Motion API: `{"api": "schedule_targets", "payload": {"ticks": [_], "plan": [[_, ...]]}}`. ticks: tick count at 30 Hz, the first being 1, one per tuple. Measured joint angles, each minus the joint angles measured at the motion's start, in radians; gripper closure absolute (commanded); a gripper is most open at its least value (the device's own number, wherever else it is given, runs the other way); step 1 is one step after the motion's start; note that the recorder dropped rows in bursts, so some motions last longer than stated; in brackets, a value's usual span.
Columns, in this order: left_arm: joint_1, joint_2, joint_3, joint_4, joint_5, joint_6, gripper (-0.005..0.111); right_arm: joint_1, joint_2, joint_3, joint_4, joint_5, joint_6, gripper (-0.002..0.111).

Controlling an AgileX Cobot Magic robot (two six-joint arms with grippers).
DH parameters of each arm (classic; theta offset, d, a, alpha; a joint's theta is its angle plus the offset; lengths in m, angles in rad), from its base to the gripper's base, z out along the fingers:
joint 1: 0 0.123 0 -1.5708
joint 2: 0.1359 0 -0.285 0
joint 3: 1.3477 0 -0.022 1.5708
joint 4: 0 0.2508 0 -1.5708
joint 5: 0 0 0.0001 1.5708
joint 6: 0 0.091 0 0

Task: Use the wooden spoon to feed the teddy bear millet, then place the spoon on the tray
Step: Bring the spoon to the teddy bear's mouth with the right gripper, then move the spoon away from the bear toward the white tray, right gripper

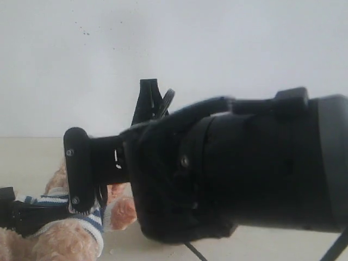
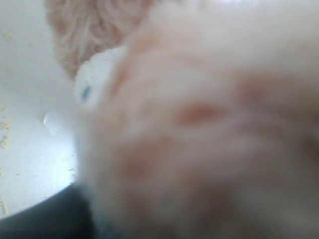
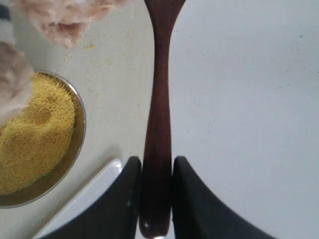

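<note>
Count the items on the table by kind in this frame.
bear: 1
bowl of millet: 1
spoon: 1
tray: 1
Total: 4

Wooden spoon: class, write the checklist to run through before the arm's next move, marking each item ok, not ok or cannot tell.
1. Right gripper fingers shut on the wooden spoon handle: ok.
2. Millet in its bowl beside the spoon: ok.
3. Spoon's scoop end loaded: cannot tell, cut off by the frame.
4. Teddy bear mouth located: cannot tell, only fur and a striped sleeve show.
5. Tray free for the spoon: cannot tell, only a corner shows.
6. Left wrist view clear: not ok, blurred fur fills it.
</note>
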Motion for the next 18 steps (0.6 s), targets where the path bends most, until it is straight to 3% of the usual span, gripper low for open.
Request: {"api": "schedule_targets", "payload": {"ticks": [2,8,18], "plan": [[0.000,0.000,0.000,0.000,0.000,0.000,0.103,0.016,0.000,0.068,-0.075,0.005,0.065,0.108],[0.000,0.000,0.000,0.000,0.000,0.000,0.103,0.041,0.000,0.192,-0.301,0.028,0.516,0.108],[0.000,0.000,0.000,0.000,0.000,0.000,0.103,0.041,0.000,0.193,-0.326,0.014,0.638,0.108]]}}
